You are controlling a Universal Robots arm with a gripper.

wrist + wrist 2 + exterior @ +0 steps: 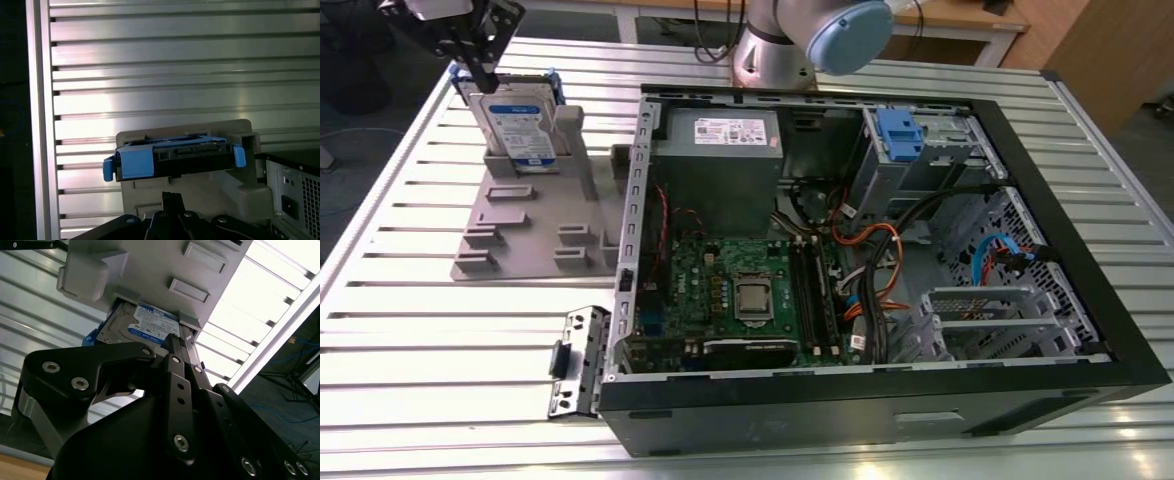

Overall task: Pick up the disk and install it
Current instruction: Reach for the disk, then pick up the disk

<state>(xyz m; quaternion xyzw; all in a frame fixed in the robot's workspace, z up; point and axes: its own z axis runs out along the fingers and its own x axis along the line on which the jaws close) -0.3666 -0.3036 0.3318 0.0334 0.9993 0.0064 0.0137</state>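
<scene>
**Position of the work piece.** The disk (pixel 520 115) is standing on end in a slot of the grey holder (pixel 520 232). The holder is resting on the slatted aluminium table (pixel 400 330) at the exterior view's upper left, just beside the open computer case (pixel 881 412). The disk's long axis is running upright and its labelled broad face is turning toward the exterior camera. Its blue bracket is framing both narrow sides. The disk is not lifted and not installed. The grey drive cage (pixel 947 140) inside the case is sitting well apart from it, toward the exterior view's right.

**Position of the tool.** The gripper (pixel 483 80) is hanging over the disk and pointing down. Its tips are sitting at the disk's upper edge, near the corner on the exterior view's left. In the second wrist view the gripper (pixel 176 342) is lining up against the labelled face of the disk (pixel 150 325), with the holder (pixel 150 265) beyond it. In the first wrist view the connector edge of the disk (pixel 175 157) is lying crosswise ahead of the gripper (pixel 172 197), with a blue tab at either end.

**State of the fingers.** They are appearing drawn close together with nothing between them. The disk's upper edge is lying just beyond the tips, not between them.

**Judgement.** No grasp is made. The governing relation is that the disk is lying straight ahead along the gripper's own line, presenting its thin top edge. I cannot tell whether the jaws are standing square across that thickness.
</scene>
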